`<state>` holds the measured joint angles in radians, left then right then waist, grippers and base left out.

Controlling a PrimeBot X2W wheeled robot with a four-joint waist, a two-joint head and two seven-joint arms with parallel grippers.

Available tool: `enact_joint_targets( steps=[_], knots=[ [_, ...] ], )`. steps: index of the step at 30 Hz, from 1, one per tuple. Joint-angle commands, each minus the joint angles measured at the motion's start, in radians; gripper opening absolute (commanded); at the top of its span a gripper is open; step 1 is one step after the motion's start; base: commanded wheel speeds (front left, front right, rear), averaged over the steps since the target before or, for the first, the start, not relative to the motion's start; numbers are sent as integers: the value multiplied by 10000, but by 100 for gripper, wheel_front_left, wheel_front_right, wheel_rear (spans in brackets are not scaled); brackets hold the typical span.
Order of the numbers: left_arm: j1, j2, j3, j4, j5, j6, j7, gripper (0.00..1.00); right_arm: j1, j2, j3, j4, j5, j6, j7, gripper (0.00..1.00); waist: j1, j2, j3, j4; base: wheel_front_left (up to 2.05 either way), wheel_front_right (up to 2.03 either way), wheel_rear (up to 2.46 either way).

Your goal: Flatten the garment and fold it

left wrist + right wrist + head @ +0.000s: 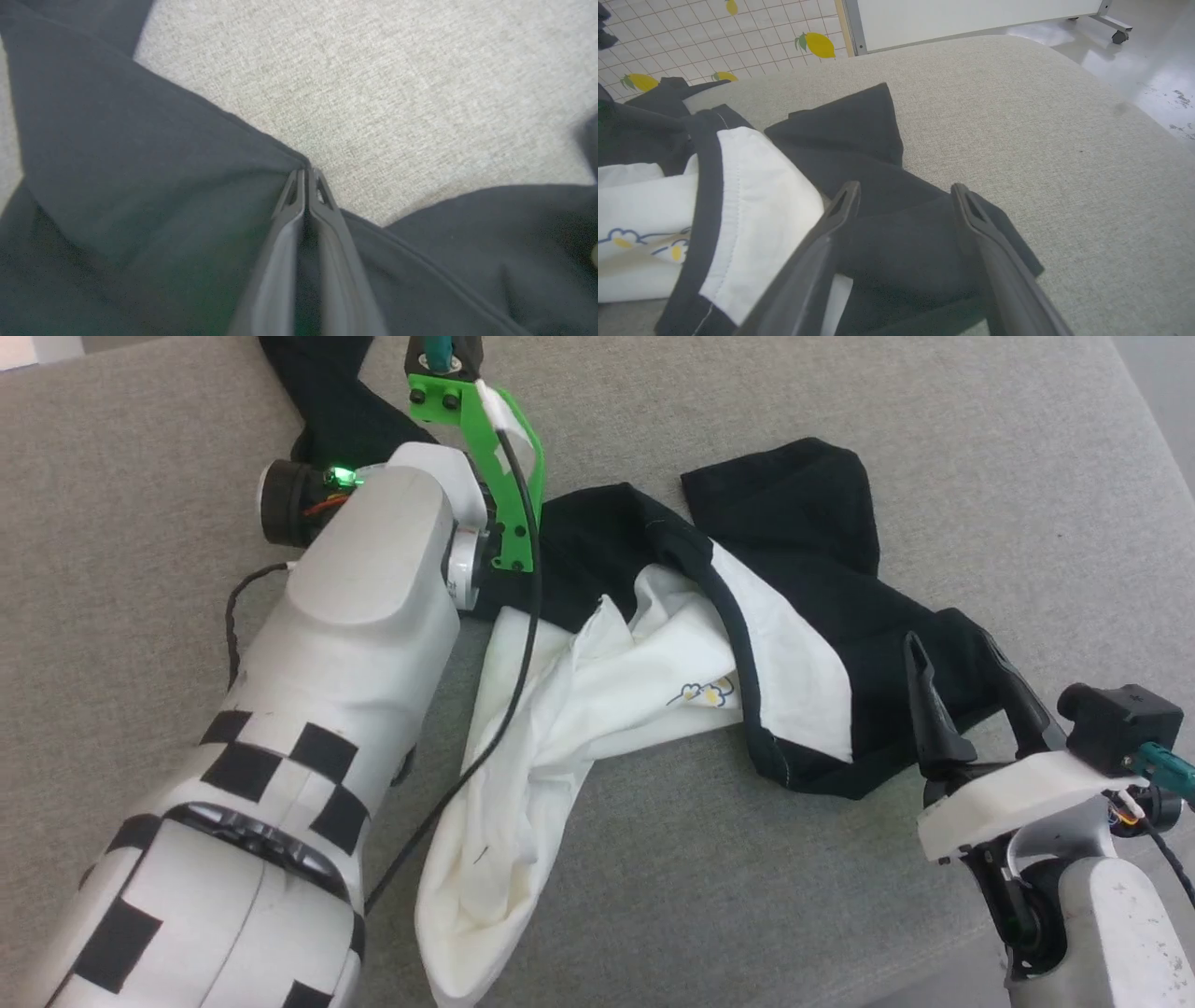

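Note:
The garment (597, 691) lies crumpled on the grey cushioned surface (747, 896), its white body bunched in the middle and black sleeves spread up and to the right. My left arm reaches across its upper left part. In the left wrist view my left gripper (306, 175) is shut, its tips pinching an edge of the black cloth (117, 163), which puckers toward them. My right gripper (948, 644) stands open at the lower right, its fingers over the black sleeve end (887, 233). The same open gripper (905, 189) has no cloth between its tips.
The grey surface (1064, 140) rounds off to a shiny floor (1148, 60) at the right. Beyond it stand a tiled wall with lemon prints (714, 32) and a white panel on castors (971, 14). A black cable (504, 644) hangs from my left wrist over the white cloth.

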<state>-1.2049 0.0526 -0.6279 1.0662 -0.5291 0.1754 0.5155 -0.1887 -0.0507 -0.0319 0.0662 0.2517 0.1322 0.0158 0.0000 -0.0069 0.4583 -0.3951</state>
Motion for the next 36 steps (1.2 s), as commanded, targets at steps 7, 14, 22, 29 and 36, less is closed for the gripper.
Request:
enact_joint_targets(
  steps=[7, 14, 22, 29, 36],
  knots=[
    [1129, 198, 813, -1271, -471, 5, -3677, 0, -4, 5, -315, -300, -302, -15, 87, 100, 0, 69, -929, 881, 0, 0, 0],
    [3834, 1193, 1653, -4134, -917, 418, -5779, 0, 666, 5, -799, -1068, -693, -15, 655, 100, 0, 69, -2075, 1996, 0, 0, 0],
    [8383, 3184, 2992, -8601, -1456, 2343, -5513, 0, 1254, 5, -898, -1784, -803, -15, 1272, 100, 0, 69, -2817, 2954, 0, 0, 0],
    [11499, 3873, 4158, -10369, -1989, 3451, -5602, 0, 1518, 5, -784, -2084, -839, -15, 1621, 100, 0, 69, -3101, 3332, 0, 0, 0],
    [12485, 3310, 4406, -10143, -2891, 2777, -5969, 100, 1717, -291, 76, -2230, -1372, -15, 1994, 100, 0, 69, -3230, 3425, 0, 0, 0]
  ],
)
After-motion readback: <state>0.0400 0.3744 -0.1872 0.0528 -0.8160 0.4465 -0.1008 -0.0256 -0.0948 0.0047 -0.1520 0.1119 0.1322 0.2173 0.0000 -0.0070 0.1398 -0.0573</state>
